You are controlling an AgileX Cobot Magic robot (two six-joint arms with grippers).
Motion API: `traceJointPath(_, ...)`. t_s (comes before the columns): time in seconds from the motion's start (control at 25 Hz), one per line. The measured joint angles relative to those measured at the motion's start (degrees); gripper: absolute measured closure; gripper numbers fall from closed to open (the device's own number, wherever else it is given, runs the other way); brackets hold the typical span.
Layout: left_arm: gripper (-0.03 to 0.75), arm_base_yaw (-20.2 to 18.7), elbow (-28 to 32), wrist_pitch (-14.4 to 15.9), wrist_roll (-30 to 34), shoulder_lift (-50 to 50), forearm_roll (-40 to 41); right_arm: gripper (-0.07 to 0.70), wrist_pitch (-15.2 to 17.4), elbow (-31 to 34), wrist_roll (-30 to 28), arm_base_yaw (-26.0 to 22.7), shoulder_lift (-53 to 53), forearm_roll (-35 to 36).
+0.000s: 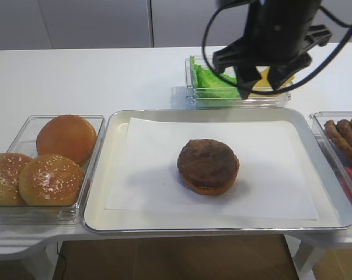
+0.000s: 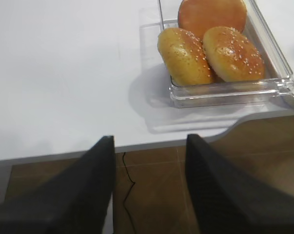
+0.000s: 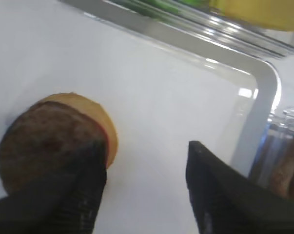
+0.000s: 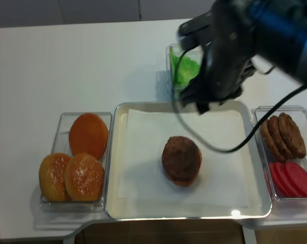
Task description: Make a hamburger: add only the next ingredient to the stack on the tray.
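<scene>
A rough dark-brown meat patty [image 1: 208, 160] [image 4: 181, 156] lies on top of the stack, over its golden bun base [image 1: 212, 188] on the paper-lined silver tray [image 1: 105, 175]. In the right wrist view the patty [image 3: 39, 141] covers the bun [image 3: 100, 117], with a red sliver showing at its edge. My right gripper [image 3: 144, 146] [image 1: 263, 81] hangs open and empty, raised above the tray's back, to the right of the stack. My left gripper [image 2: 149, 139] is open and empty over the table's front edge, below the bun tub.
A clear tub of three buns [image 1: 47, 163] [image 2: 210, 48] stands left of the tray. Behind the tray is a tub with green lettuce [image 1: 213, 81] and yellow cheese. On the right, a tub holds more patties [image 4: 283, 134] and red discs [image 4: 290, 178].
</scene>
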Motion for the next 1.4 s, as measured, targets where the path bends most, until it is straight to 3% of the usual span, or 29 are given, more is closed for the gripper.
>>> traceJointPath(0.32, 0.367, 0.0, 0.0, 0.0, 0.0, 0.0, 0.0, 0.232, 2.3, 1.3, -4.2, -14.6, -4.0, 2.5)
traceJointPath(0.6, 0.367, 0.0, 0.0, 0.0, 0.0, 0.0, 0.0, 0.232, 1.5, 10.7, -4.6, -22.7, -12.0, 4.5)
traceJointPath(1.4, 0.367, 0.0, 0.0, 0.0, 0.0, 0.0, 0.0, 0.232, 3.1, 32.2, -5.5, -23.4, -52.4, 5.1)
